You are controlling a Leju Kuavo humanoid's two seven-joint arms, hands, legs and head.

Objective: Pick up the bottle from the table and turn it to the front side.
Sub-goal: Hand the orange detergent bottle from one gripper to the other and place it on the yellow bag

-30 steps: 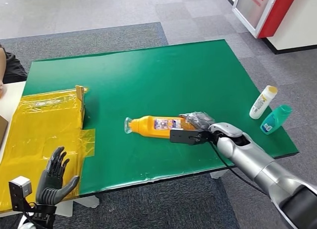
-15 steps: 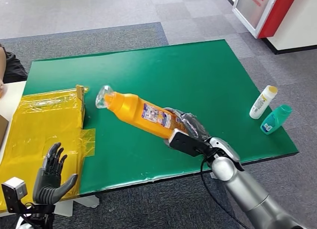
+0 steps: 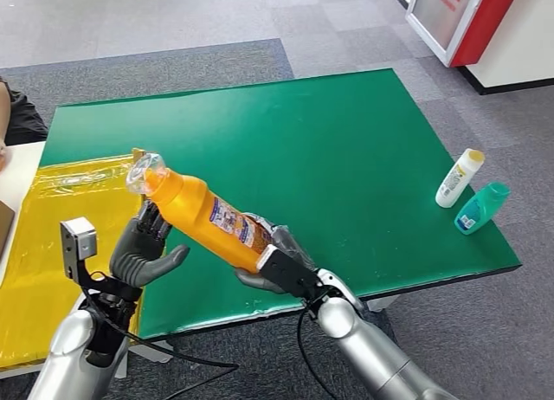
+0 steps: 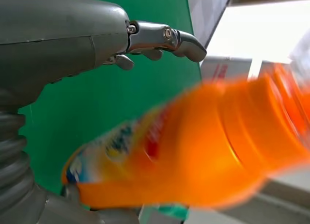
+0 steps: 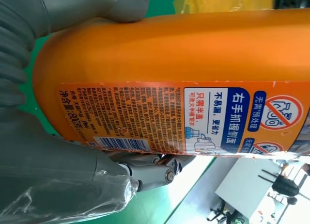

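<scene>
**Bottle aloft in the right hand, left hand waiting under its neck**

The bottle is a long orange plastic one with a clear cap, and it is off the green table, held slanting above the table's near edge with the cap end raised toward the yellow sheet. The right hand wraps the base end, thumb on one side and fingers on the other, as the right wrist view shows, with the printed back label facing that camera. The left hand sits just beneath the shoulder of the bottle with its fingers spread and nothing clamped; whether it touches the plastic I cannot tell.

Judging by its size and opaque, evenly coloured body, the bottle is probably filled and fairly heavy, so holding it by the base alone leaves a long lever pulling down on the grip. The smooth, rounded, glossy wall looks slippery, and the label film offers little more friction. The body should be stiff enough to squeeze firmly; the clear cap looks the weaker part and a poor place to hold. The sounder grip for the left hand is around the upper body just below the shoulder, so the two hands share the weight while the bottle is rolled about its long axis.

Two small bottles stand close together at the table's right edge.
</scene>
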